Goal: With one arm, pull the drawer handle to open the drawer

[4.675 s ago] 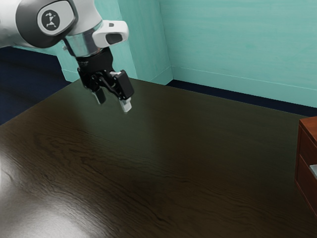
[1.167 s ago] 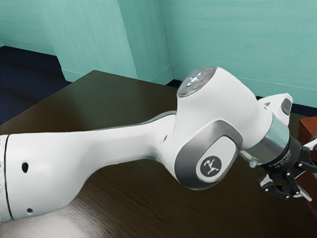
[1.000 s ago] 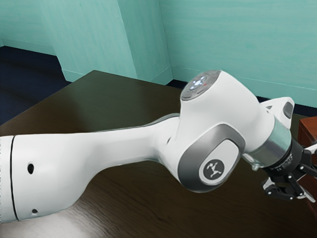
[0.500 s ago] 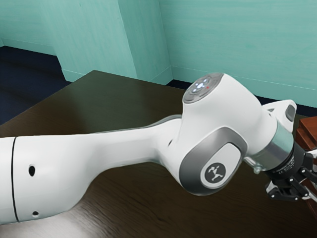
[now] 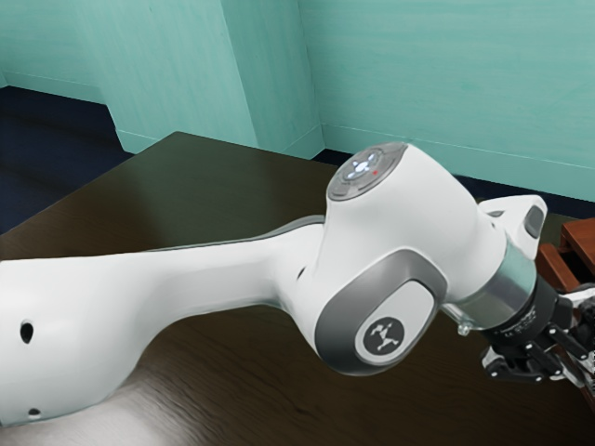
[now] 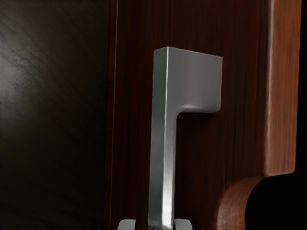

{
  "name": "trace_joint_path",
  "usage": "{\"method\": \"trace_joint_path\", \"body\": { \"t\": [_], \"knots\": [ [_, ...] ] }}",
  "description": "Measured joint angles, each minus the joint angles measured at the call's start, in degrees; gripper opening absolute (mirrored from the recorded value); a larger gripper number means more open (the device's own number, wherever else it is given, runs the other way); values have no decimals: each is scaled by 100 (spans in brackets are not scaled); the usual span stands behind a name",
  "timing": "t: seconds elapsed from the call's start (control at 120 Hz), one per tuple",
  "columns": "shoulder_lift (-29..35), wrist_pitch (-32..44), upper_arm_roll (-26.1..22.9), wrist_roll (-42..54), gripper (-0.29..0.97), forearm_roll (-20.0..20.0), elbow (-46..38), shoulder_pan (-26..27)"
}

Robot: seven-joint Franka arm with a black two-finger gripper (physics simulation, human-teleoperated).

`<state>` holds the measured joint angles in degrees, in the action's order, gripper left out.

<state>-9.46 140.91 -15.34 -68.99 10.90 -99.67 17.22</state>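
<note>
The counter (image 5: 186, 195) is dark, heavily grained wood with a glossy sheen. The drawer (image 6: 134, 96) front is reddish-brown wood, smooth and satin, with fine grain. Its handle (image 6: 165, 120) is smooth silver-grey metal with a soft brushed shine. The arm (image 5: 186, 297) wears a glossy white plastic shell with matt grey caps. The gripper (image 5: 544, 362) is matt black.

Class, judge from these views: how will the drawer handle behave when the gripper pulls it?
The drawer handle looks like a solid square metal bar, so probably stiff. Its smooth sheen suggests it may slip. Fixed to the drawer front, it should drag that along.
</note>
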Motion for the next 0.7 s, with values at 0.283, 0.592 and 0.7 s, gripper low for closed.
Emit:
{"method": "trace_joint_path", "body": {
  "t": [0.283, 0.592, 0.7],
  "knots": [
    [224, -8, 15, 44, 0, -2, -242, -13],
    [431, -31, 32, 73, 0, -4, -474, -48],
    [502, -35, 32, 80, 0, -3, -545, -56]
  ]
}}
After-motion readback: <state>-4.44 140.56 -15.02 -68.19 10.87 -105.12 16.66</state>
